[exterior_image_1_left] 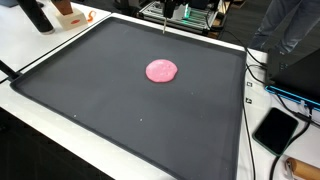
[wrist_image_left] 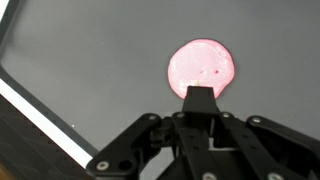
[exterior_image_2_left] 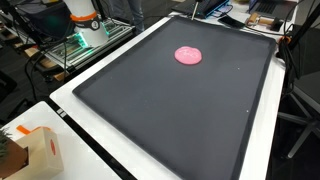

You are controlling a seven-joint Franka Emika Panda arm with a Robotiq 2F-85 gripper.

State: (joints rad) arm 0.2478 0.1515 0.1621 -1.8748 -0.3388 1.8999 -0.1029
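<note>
Hovering over dark mat (wrist_image_left: 90, 60) on white table (exterior_image_1_left: 30, 118), tool (wrist_image_left: 198, 96) prob. clenched on thin pale stick, near pink disc (wrist_image_left: 203, 66), cables (exterior_image_1_left: 258, 75) at edge

A white bench (exterior_image_1_left: 30, 115) carries a wide dark mat (exterior_image_1_left: 120, 115) with a raised edge that covers most of it. A flat pink disc (exterior_image_1_left: 161, 70) lies on the mat, toward its far side in both exterior views. In an exterior view, a black slab (exterior_image_1_left: 276, 130) lies on the bench just right of the mat.

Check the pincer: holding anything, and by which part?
A thin pale stick, held by its upper end. The pincer is shut on it in the wrist view; the pink disc lies free on the dark mat.
</note>
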